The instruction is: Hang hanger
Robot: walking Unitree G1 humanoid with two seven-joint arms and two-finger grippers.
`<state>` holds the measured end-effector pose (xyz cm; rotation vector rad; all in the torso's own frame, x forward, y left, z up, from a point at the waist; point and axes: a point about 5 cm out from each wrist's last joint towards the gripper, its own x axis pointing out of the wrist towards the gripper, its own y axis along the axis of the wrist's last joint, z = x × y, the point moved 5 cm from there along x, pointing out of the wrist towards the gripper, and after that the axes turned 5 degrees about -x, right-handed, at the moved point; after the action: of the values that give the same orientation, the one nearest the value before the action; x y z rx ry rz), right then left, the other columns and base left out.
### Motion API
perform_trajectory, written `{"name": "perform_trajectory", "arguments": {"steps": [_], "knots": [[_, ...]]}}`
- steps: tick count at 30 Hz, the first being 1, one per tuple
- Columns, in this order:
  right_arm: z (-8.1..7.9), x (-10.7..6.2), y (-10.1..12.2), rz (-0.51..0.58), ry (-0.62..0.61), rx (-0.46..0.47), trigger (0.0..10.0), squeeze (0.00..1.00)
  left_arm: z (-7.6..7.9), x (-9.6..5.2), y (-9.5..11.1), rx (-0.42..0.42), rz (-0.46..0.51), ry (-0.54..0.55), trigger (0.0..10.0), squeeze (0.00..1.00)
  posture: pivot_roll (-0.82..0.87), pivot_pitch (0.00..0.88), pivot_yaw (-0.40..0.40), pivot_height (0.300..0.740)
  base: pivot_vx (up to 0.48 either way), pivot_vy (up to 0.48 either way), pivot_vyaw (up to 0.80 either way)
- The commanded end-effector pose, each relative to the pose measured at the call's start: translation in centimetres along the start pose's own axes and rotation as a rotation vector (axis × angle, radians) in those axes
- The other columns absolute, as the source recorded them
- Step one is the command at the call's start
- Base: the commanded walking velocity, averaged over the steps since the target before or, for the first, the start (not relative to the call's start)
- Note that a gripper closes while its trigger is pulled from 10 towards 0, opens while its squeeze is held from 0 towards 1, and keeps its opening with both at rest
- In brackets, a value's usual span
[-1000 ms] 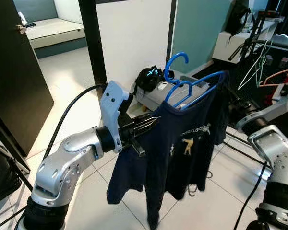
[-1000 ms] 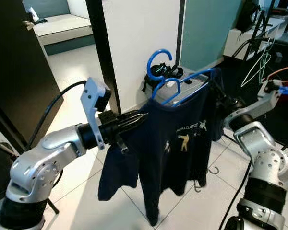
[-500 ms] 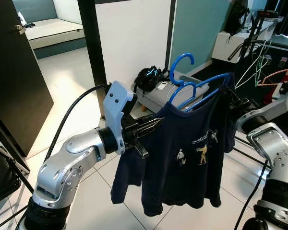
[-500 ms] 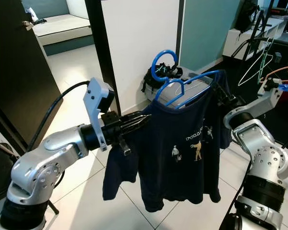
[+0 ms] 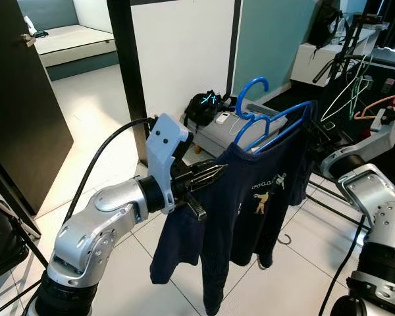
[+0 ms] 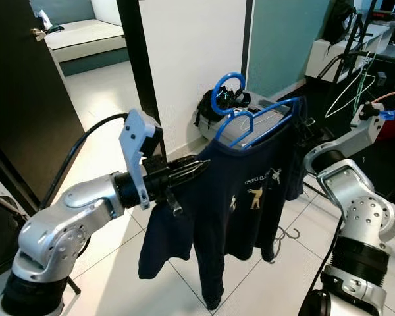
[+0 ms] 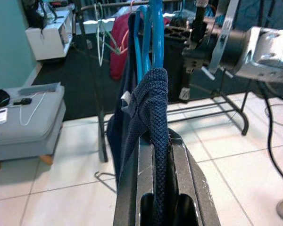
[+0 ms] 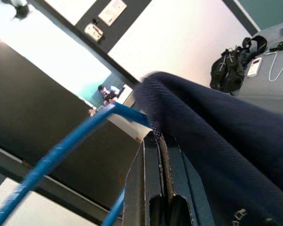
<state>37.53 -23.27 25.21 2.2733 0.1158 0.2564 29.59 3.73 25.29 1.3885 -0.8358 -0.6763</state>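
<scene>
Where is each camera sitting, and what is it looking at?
Left eye view: on the head, looking forward and down at the navy shirt on the blue hanger; both silver arms show.
Right eye view: beside it, same scene; left gripper pinches one shoulder of the shirt.
Left wrist view: on the left wrist, looking along its fingers clamped on fabric, toward the right arm.
Right wrist view: on the right wrist, right gripper shut on the shirt, facing the white wall.
All four share the shirt and hanger.
</scene>
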Motion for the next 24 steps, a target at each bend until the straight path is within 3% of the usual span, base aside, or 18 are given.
{"name": "perform_trajectory", "arguments": {"steps": [1,4,6,8,9,11,16,18,19,21,24], "knots": [[-0.7,-0.1,0.1,-0.014,0.022,-0.044,0.0,0.00,-0.6,-0.1,-0.1,0.069,-0.018,0.024,8.9,0.00,-0.07,0.000,-0.002,0.740,0.000,0.000,0.00],[-0.9,-0.1,0.0,-0.026,0.026,-0.066,0.0,0.00,-1.0,-0.2,-0.6,0.119,-0.056,0.044,9.1,0.00,-0.07,0.000,-0.002,0.740,0.000,0.000,0.00],[-0.9,-0.4,-0.5,-0.099,0.011,-0.187,0.0,0.00,-2.3,-0.6,-2.1,0.285,-0.162,0.090,9.6,0.00,-0.08,0.001,0.000,0.740,0.000,0.000,0.00],[-0.9,-0.4,-0.5,-0.099,0.011,-0.187,0.0,0.00,-2.3,-0.6,-2.1,0.285,-0.162,0.090,9.6,0.00,-0.08,0.001,0.000,0.740,0.000,0.000,0.00],[-0.7,-0.5,-0.8,-0.131,-0.001,-0.236,0.0,0.00,-2.8,-0.9,-2.7,0.357,-0.207,0.106,9.7,0.00,-0.08,0.001,-0.001,0.740,0.000,0.000,0.00],[-0.6,-0.6,-0.7,-0.142,-0.007,-0.231,0.0,0.00,-3.7,-1.3,-3.2,0.469,-0.266,0.129,9.7,0.00,-0.08,0.001,-0.001,0.740,0.000,0.000,0.00],[-1.2,-0.4,-0.4,-0.124,0.021,-0.195,0.0,0.00,-4.0,-1.5,-3.5,0.514,-0.290,0.132,10.0,0.00,-0.08,0.000,-0.001,0.740,0.000,0.000,0.00],[-3.0,-0.2,-0.3,-0.114,0.105,-0.169,0.0,0.00,-3.6,-1.3,-3.8,0.508,-0.291,0.113,10.0,0.00,-0.08,0.000,-0.002,0.740,0.000,0.000,0.00],[-3.0,-0.2,-0.3,-0.114,0.105,-0.169,0.0,0.00,-3.6,-1.3,-3.8,0.508,-0.291,0.113,10.0,0.00,-0.08,0.000,-0.002,0.740,0.000,0.000,0.00],[-5.1,-0.4,-0.9,-0.140,0.204,-0.172,0.0,0.00,-3.1,-1.1,-3.9,0.481,-0.273,0.097,10.0,0.00,-0.08,0.000,-0.002,0.740,0.000,0.000,0.00],[-6.1,-0.6,-1.5,-0.167,0.256,-0.182,0.0,0.00,-3.0,-0.9,-3.8,0.468,-0.258,0.093,10.0,0.00,-0.08,0.000,-0.002,0.740,0.000,0.000,0.00]]}}
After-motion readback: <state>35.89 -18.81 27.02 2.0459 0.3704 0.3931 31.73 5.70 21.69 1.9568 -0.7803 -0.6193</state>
